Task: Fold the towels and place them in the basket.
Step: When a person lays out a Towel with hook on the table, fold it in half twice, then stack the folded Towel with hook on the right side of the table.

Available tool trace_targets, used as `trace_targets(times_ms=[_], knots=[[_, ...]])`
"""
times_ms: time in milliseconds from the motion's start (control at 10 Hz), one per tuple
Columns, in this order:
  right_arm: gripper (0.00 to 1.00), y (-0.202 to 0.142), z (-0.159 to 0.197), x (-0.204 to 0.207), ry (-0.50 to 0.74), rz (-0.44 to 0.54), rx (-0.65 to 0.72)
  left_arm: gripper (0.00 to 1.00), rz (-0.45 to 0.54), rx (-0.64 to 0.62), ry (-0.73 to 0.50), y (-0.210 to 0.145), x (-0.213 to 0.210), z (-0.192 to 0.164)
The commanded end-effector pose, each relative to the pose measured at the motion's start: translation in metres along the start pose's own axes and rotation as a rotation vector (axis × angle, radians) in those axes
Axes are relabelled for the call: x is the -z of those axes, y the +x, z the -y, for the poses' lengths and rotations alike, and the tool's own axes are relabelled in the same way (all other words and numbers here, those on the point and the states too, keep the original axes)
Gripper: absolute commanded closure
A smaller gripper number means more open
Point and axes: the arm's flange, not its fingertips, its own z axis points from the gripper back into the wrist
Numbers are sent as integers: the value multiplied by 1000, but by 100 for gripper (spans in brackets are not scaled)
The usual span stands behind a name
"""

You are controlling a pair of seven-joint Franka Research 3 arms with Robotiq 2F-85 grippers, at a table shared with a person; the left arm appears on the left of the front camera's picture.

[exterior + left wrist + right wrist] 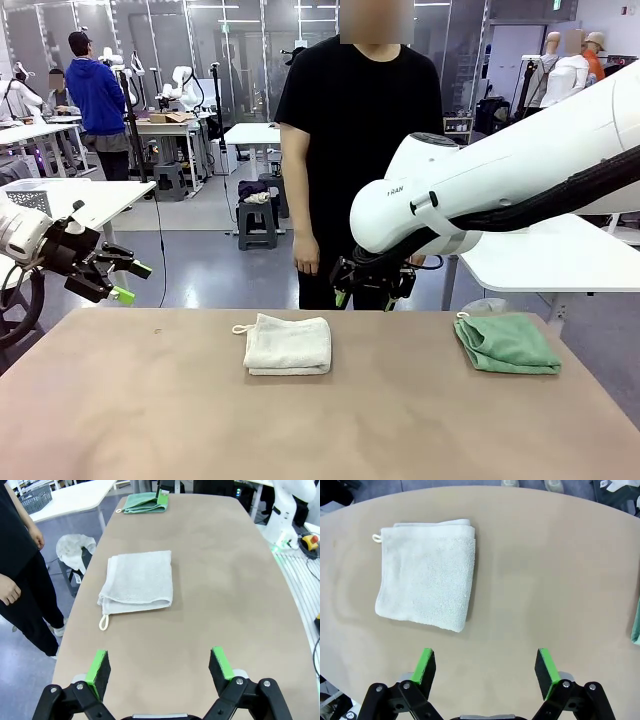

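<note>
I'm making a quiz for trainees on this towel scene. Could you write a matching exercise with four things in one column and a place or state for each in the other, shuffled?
Column one:
1. cream towel
2. green towel
3. left tool
4. right tool

Column two:
A. open, above the table, near its far left corner
B. folded, near the table's right end
C. open, above the table's far edge, in front of the person
D. folded, near the table's middle, loop at a corner

Pairs: 1-D, 2-B, 3-A, 4-C
</note>
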Motion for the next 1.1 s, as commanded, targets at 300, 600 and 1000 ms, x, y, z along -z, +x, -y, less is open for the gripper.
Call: trace_targets(times_ms=[300,600,1000], knots=[[0,0,-1,0,0,5,9,0,0,2,2,1,-1,0],[0,0,-1,0,0,5,9,0,0,2,2,1,-1,0],[0,0,0,0,0,0,0,0,0,2,2,1,-1,0]])
